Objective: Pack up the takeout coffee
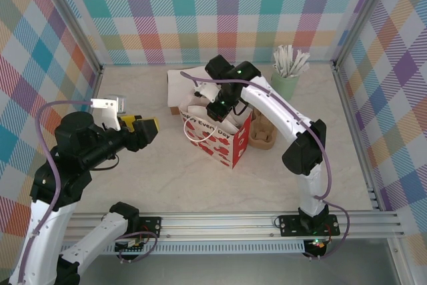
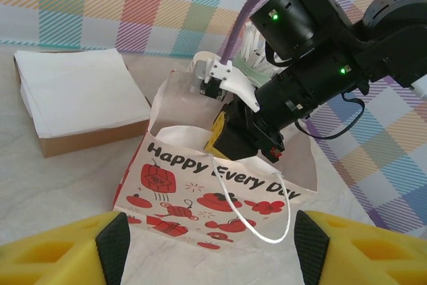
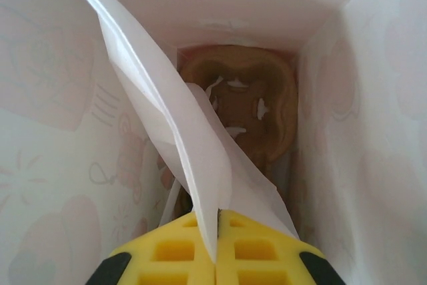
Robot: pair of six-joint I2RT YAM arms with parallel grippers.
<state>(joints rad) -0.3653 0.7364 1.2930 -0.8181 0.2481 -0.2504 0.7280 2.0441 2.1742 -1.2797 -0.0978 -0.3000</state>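
The bag [image 1: 223,141] stands mid-frame, my right fingers [image 3: 173,253] and a paper sheet [image 3: 193,138] inside; napkin box [image 1: 177,85] just above-left, stick holder [image 1: 285,85] upper right.

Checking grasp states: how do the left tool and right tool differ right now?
The left tool is open with nothing between its fingers; the right tool is shut on a white paper sheet. The left tool hangs outside the bag, facing it; the right tool is down inside the bag. Both have yellow fingers.
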